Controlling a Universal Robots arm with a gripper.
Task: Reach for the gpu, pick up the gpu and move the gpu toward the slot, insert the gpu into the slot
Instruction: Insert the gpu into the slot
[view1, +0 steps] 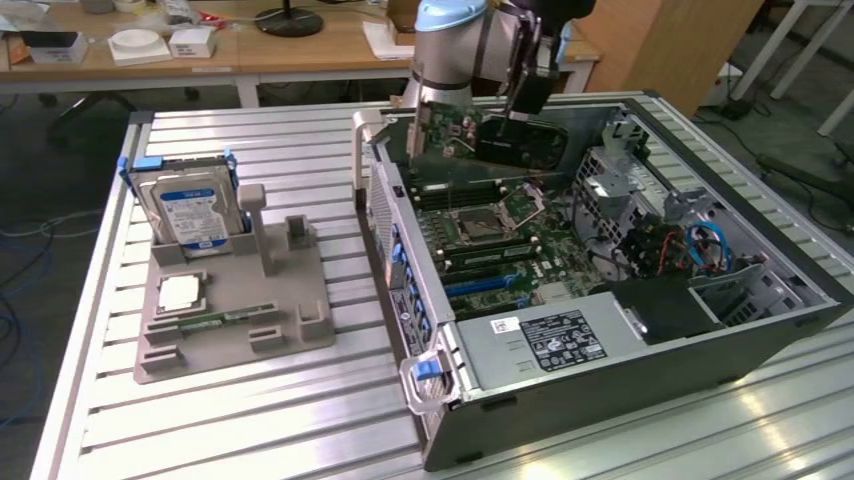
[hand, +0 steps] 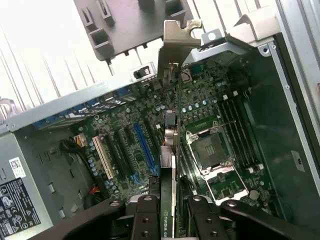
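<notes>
- Above the open computer case (view1: 400, 215), which lay on its side on a slatted metal worktop (view1: 267, 420), the robot arm's gripper (view1: 525, 112) hung over the motherboard (view1: 534, 245).
- Its jaws were drawn in narrow and clamped on the graphics card (view1: 514, 142), gripping it by its upper edge, so the card hung straight below them, clear of the board.
- Seen from the wrist, the graphics card (hand: 170, 150) showed edge-on between the two black fingers (hand: 145, 217), its long axis running away from the gripper (hand: 170, 212) toward the case's rear wall, silver end bracket (hand: 175, 47) leading.
- A long blue slot (hand: 142, 145) lay on the board just beside the card's edge, running roughly the same way; the card seemed to sit between that slot and the empty processor socket (hand: 212, 157), so it was probably not yet lined up over a slot.
- Well apart on the worktop stood a grey holder (view1: 254, 320) with a blue-labelled hard drive (view1: 187, 210).
</notes>
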